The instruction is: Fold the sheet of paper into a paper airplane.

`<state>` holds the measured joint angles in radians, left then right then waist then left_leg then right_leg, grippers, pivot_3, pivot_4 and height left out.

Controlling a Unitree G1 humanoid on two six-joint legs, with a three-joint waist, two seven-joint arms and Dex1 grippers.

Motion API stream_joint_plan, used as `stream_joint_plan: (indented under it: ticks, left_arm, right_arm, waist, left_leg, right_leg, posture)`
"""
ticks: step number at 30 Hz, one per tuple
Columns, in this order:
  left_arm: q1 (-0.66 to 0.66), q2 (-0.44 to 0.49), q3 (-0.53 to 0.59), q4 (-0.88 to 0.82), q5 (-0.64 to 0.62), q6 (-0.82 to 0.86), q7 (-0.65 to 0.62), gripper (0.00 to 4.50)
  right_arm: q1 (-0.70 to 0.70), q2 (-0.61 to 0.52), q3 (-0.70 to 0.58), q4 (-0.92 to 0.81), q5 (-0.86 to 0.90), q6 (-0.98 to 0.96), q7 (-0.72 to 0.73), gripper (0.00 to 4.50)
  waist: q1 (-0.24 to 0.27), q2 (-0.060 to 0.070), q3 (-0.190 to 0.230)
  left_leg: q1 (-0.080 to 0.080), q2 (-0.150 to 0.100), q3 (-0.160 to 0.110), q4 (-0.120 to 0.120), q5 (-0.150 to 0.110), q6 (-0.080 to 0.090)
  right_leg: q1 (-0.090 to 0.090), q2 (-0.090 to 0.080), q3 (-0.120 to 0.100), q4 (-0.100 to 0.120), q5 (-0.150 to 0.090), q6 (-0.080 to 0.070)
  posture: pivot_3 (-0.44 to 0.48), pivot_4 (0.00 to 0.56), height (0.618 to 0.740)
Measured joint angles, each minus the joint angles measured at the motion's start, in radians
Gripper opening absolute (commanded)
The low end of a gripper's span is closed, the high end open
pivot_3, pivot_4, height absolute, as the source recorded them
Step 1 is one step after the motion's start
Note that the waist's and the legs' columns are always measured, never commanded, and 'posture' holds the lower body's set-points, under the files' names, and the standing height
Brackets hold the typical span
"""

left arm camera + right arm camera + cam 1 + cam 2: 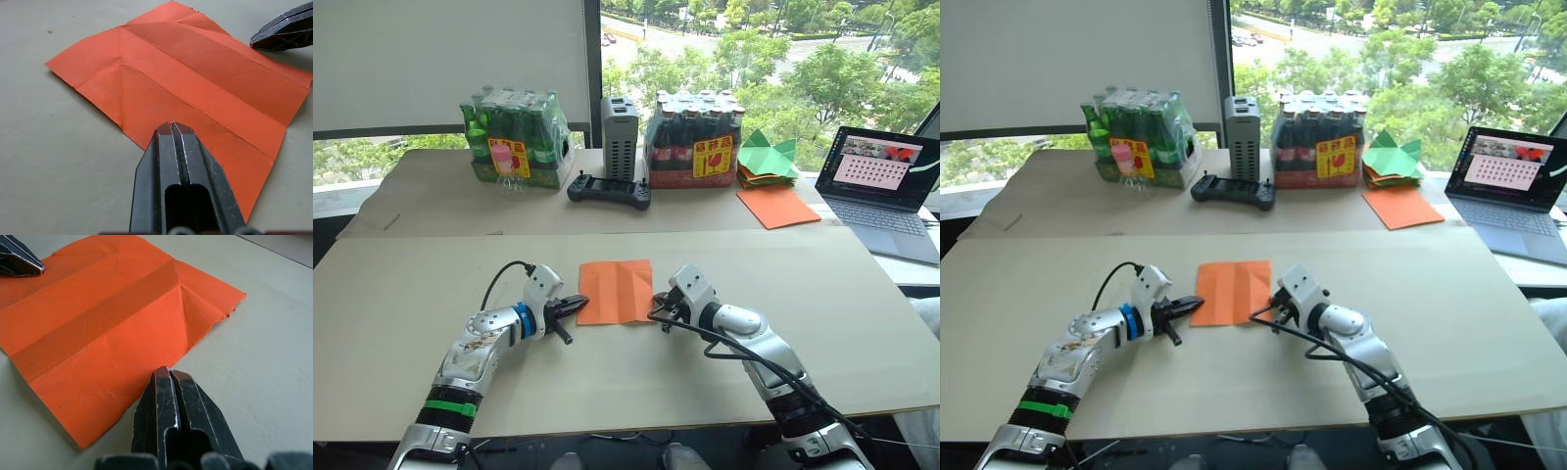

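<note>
The main risk here is the thin sheet of paper (616, 292) sliding or buckling on the smooth tabletop (431, 294) rather than folding along its creases: both grippers have their fingers pressed together with nothing between them, so a push from either tip at an edge could skate the sheet sideways, crumple a corner, or tear the ragged edge seen in the right wrist view. A lopsided push from one side alone could also turn the sheet and put the next fold off the existing crease lines. Nearest the robot, the left gripper (576, 305) lies low over the tabletop with its closed tip at the sheet's left edge, touching or just over it, and the right gripper (658, 301) mirrors it at the right edge, tip just beside the paper. The sheet lies flat and unfolded between them, creased lengthwise with diagonal creases at its far end. Well beyond it, on the rear tabletop, stand bottle packs (517, 137), a controller (609, 189), green folded papers (767, 157) and a smooth orange sheet (777, 206).
</note>
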<state>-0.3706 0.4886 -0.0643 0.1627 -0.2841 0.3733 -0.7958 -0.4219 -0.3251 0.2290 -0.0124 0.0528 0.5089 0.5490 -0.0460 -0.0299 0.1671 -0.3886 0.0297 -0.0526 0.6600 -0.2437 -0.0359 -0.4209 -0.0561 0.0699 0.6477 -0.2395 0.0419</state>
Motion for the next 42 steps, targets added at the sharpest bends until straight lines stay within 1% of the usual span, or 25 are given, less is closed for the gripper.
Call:
stream_joint_plan:
  ticks: [7,11,18,27,33,38,42]
  left_arm:
    - [0.004,-0.001,0.002,-0.006,0.007,0.0,0.0,0.0]
    - [0.009,-0.002,0.004,-0.011,0.007,0.0,0.001,0.0]
    - [0.011,-0.006,0.005,-0.014,0.008,0.001,0.001,0.0]
    - [0.025,-0.009,0.005,-0.034,0.009,0.005,0.011,0.0]
    - [0.031,-0.009,0.005,-0.047,0.009,0.012,0.017,0.0]
    - [0.033,-0.009,0.005,-0.055,0.009,0.019,0.02,0.0]
    - [0.033,-0.01,0.004,-0.056,0.009,0.02,0.02,0.0]
  right_arm:
    - [-0.007,0.018,-0.008,0.014,0.006,0.002,0.0,0.01]
    - [-0.038,0.008,-0.004,0.08,-0.045,-0.066,-0.032,0.01]
    - [-0.118,0.02,-0.005,0.221,-0.08,-0.149,-0.052,0.01]
    - [-0.169,0.043,-0.001,0.338,-0.113,-0.249,-0.052,0.01]
    - [-0.211,0.058,-0.003,0.411,-0.125,-0.282,-0.059,0.01]
    - [-0.234,0.073,-0.008,0.447,-0.123,-0.294,-0.044,0.01]
    - [-0.234,0.088,-0.009,0.446,-0.106,-0.293,-0.003,0.01]
  waist:
    - [-0.001,0.0,0.0]
    - [0.0,0.0,0.0]
    - [0.0,0.0,0.0]
    - [-0.001,0.0,0.0]
    - [-0.002,0.0,0.0]
    - [-0.002,0.0,0.0]
    - [-0.002,0.0,0.0]
  left_leg:
    - [0.0,0.0,0.0,0.0,0.0,0.0]
    - [0.001,0.0,0.0,0.0,0.0,0.0]
    - [0.0,0.0,0.0,0.0,0.0,0.0]
    - [0.001,0.0,0.0,0.0,0.0,0.0]
    - [0.001,0.0,0.0,0.0,0.0,0.0]
    - [0.001,0.0,0.0,0.0,0.0,0.0]
    - [0.001,0.0,0.0,0.0,0.0,0.0]
  right_leg:
    - [0.0,0.0,0.0,0.0,0.0,0.0]
    - [0.0,0.0,0.0,0.0,0.0,0.0]
    - [0.0,0.0,0.0,0.0,0.0,0.0]
    - [0.001,0.0,0.0,0.0,0.0,0.0]
    - [0.0,0.0,0.0,0.001,0.0,0.0]
    - [0.0,0.0,0.0,0.001,0.0,0.0]
    - [0.0,0.0,0.0,0.001,0.0,0.0]
  posture:
    - [0.0,0.15,0.74]
    - [0.0,0.15,0.74]
    - [0.0,0.15,0.74]
    - [0.0,0.15,0.74]
    - [0.0,0.15,0.74]
    - [0.0,0.15,0.74]
    - [0.0,0.15,0.74]
